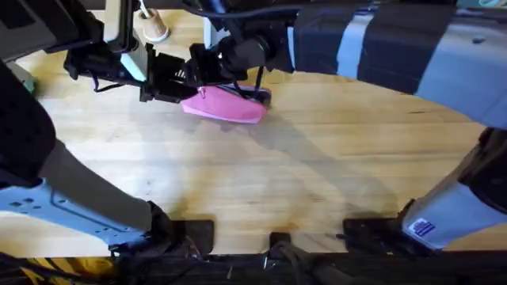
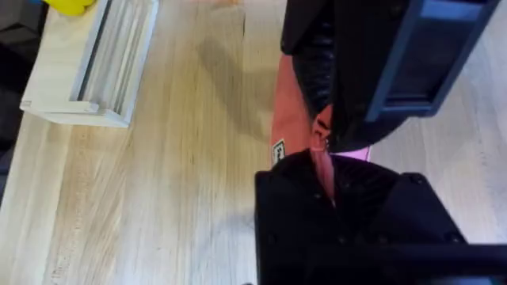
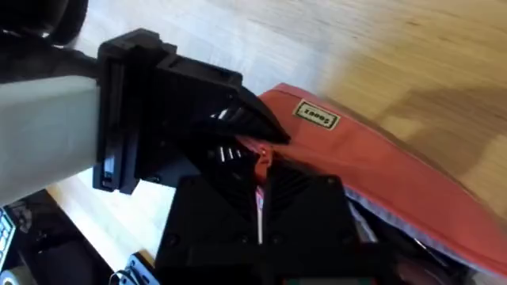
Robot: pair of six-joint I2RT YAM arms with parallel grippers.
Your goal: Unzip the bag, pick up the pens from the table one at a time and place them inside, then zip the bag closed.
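Near edge of the pale planked wooden table (image 1: 261, 182) is bare wood. Soft pink fabric pencil pouch (image 1: 223, 107) lies toward 11 o'clock from table centre, long axis roughly 9-to-3. Small label patch (image 3: 317, 117) on its side. Left gripper (image 1: 176, 85) sits at the pouch's 9 o'clock end, right gripper (image 1: 238, 77) at its 12 o'clock edge, both touching the fabric. In the right wrist view the black fingers (image 3: 261, 206) are pinched on the pouch seam. Left's finger state: nearly shut; whether still moving, cannot tell. Pouch contents hidden. Beyond, at 11 o'clock, a small beige cup (image 1: 155, 30).
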